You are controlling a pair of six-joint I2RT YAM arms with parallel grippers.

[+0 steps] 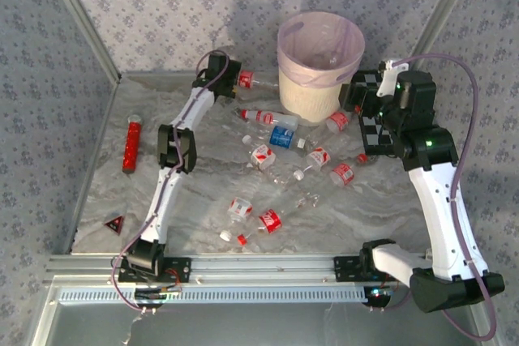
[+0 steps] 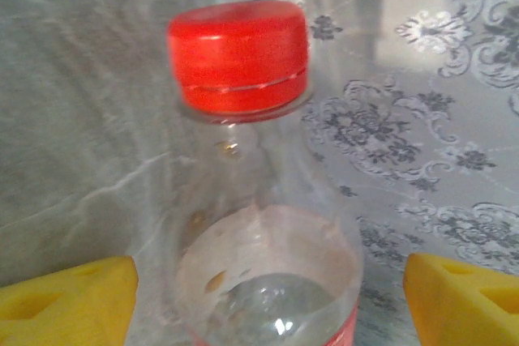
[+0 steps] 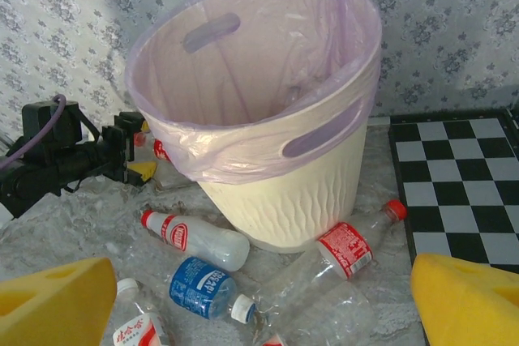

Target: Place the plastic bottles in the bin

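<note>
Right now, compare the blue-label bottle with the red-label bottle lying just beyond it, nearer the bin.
Label: the blue-label bottle wears blue, the red-label bottle red and white. Cap: the blue-label bottle's is white, the red-label bottle's red. Pose: the blue-label bottle's cap points right, the red-label bottle's left. Both lie on their sides on the table by the bin.

Bright, even light; soft shadows (left wrist view blurry).

The plastic bottles [image 1: 261, 155] lie scattered before the bin [image 1: 308, 100].
</note>
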